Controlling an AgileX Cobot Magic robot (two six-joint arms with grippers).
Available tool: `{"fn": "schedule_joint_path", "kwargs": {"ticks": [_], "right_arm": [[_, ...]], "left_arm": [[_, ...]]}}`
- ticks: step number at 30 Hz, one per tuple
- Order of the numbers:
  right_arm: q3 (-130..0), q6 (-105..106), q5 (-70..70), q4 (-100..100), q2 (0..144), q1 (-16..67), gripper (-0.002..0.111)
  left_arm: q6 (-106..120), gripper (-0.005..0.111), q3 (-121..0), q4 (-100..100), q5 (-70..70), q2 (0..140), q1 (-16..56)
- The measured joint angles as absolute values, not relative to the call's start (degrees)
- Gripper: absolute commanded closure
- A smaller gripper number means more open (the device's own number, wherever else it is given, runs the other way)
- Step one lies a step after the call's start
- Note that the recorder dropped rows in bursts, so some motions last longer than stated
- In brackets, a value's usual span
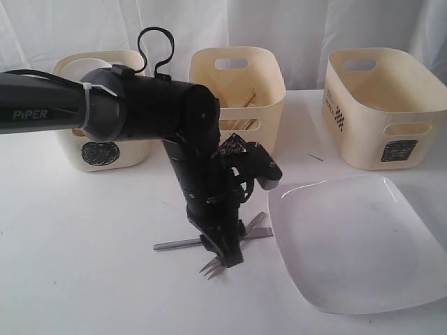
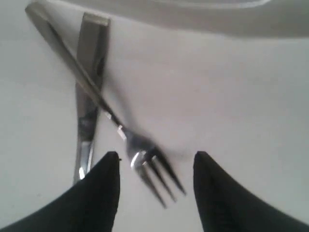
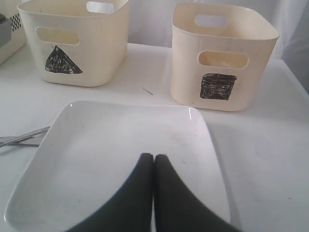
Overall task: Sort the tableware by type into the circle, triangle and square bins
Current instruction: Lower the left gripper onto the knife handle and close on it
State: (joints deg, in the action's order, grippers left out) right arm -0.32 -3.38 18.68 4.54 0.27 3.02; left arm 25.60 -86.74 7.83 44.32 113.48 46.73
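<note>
A steel fork lies crossed over a steel knife on the white table. My left gripper is open and hangs low over the fork's tines, which show between its black fingers without touching them. In the exterior view the left gripper points down at the fork, just left of the large square white plate. My right gripper is shut and empty above the plate. The circle bin, triangle bin and square bin stand along the back. Wooden chopsticks are in the triangle bin.
The left arm reaches in from the left, across the front of the circle and triangle bins. A small dark sliver lies on the table between the triangle bin and the square bin. White cloth hangs behind.
</note>
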Motion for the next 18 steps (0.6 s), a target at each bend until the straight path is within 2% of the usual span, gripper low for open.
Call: {"fn": "schedule_joint_path", "kwargs": {"ticks": [7, 18], "right_arm": [[-0.3, -3.5, 18.7, 4.5, 0.3, 3.0, 0.108], [-0.3, -3.5, 18.7, 4.5, 0.3, 3.0, 0.108]], "left_arm": [[25.6, 0.055, -86.7, -7.2, 46.5, 113.5, 46.7], [25.6, 0.055, -86.7, -8.5, 42.5, 113.5, 46.7]]}}
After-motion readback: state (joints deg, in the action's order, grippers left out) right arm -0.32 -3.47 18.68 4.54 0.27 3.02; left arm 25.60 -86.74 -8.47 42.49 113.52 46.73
